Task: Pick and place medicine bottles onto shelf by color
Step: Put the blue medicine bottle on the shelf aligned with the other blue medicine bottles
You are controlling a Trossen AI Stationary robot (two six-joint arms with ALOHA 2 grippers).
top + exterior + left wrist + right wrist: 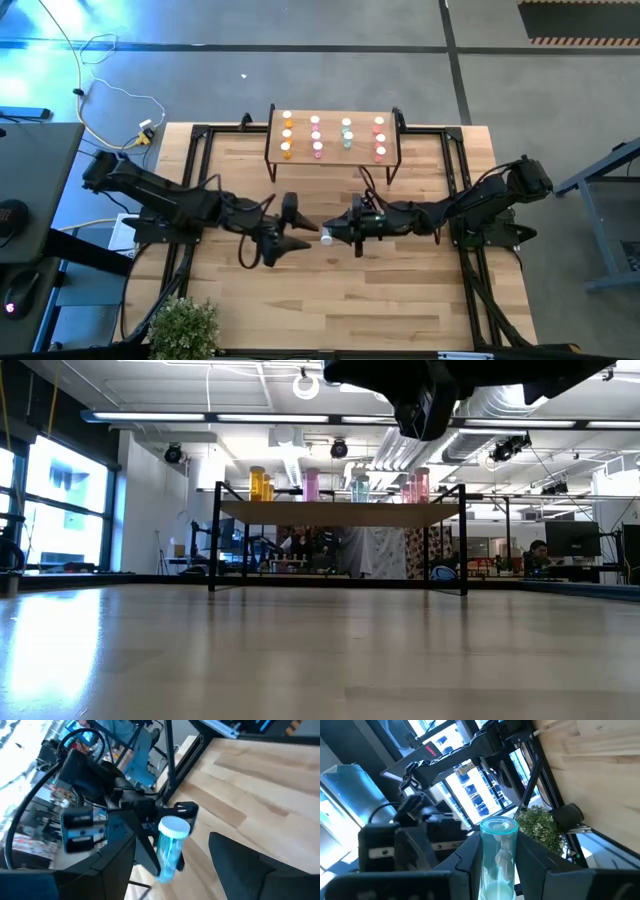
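Note:
The light-wood shelf (333, 150) stands at the table's far middle on thin black legs; it also shows in the low view (340, 513). On it stand columns of orange (287, 135), pink (316, 135), teal (347, 133) and red bottles (380, 138). My right gripper (340, 236) is at the table's middle, shut on a teal bottle (169, 851) with a pale cap (327, 237). My left gripper (300, 236) faces it from the left, open and empty. Its fingertips are just short of the cap. My right gripper pinches the teal bottle's lower body (496, 870) between its two fingers. The fingers come level from the table's right and lie across the bottle. The capped end (497, 826) sticks out sideways from the fingers toward the table's near edge. The bottle is lifted clear of the table.
A small potted plant (185, 325) stands at the table's near left corner. Black frame rails (195, 190) run along the table's left and right sides. Bare tabletop (330, 300) lies between the grippers and the near edge.

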